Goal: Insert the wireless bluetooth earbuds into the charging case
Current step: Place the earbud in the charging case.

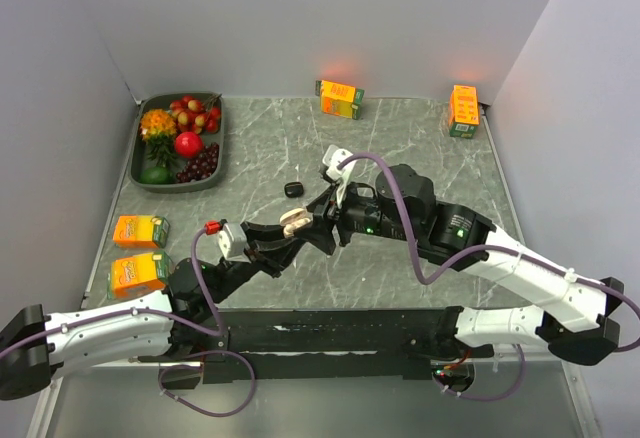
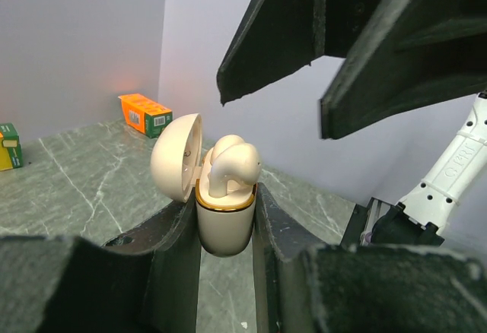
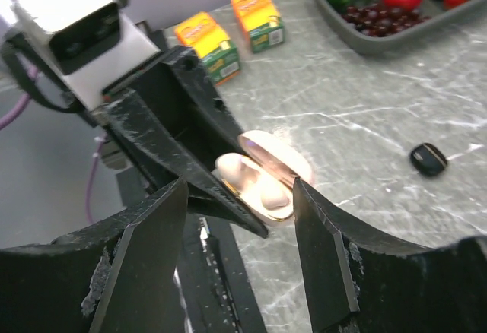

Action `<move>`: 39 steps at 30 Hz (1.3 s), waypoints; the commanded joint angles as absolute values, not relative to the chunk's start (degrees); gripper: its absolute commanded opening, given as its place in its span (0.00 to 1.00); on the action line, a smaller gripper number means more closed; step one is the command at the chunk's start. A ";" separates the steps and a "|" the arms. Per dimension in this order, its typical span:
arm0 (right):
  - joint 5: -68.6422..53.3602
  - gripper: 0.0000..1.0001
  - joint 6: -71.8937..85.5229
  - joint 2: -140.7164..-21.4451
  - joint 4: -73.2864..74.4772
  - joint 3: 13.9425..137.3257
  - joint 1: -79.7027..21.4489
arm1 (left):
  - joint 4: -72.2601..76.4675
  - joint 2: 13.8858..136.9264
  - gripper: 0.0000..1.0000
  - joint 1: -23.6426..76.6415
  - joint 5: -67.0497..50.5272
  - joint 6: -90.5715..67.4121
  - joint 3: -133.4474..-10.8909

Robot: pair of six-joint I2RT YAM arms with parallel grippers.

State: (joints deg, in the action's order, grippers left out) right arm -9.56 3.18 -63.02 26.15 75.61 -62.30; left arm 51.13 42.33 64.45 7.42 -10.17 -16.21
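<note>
My left gripper (image 1: 287,232) (image 2: 224,201) is shut on the cream charging case (image 1: 295,222) (image 2: 224,226) (image 3: 283,167), holding it upright above the table with its lid swung open. Two whitish earbuds (image 2: 228,162) (image 3: 245,172) sit in the case's gold-rimmed sockets. My right gripper (image 1: 318,212) (image 3: 240,187) is open right beside and above the case. Its two dark fingers (image 2: 289,36) hang over the case in the left wrist view, with nothing between them. A small black rounded earbud case (image 1: 292,189) (image 3: 428,158) lies on the table just beyond the cream one.
A grey tray (image 1: 140,166) of fruit stands at the back left. Orange juice cartons sit at the back middle (image 1: 340,98), the back right (image 1: 463,110) and the left edge (image 1: 140,230) (image 1: 138,273). Grey walls close in three sides.
</note>
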 commanded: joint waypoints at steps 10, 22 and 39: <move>7.11 0.71 0.53 -64.77 25.66 76.11 -66.44 | 52.38 41.13 0.01 64.42 6.94 -10.72 -18.46; 13.18 0.76 0.53 -65.74 26.89 76.03 -67.85 | 52.03 40.78 0.01 64.42 6.68 -10.90 -18.72; 14.33 0.78 2.02 -60.30 24.61 76.37 -67.85 | 51.68 40.52 0.01 64.42 7.38 -10.28 -18.02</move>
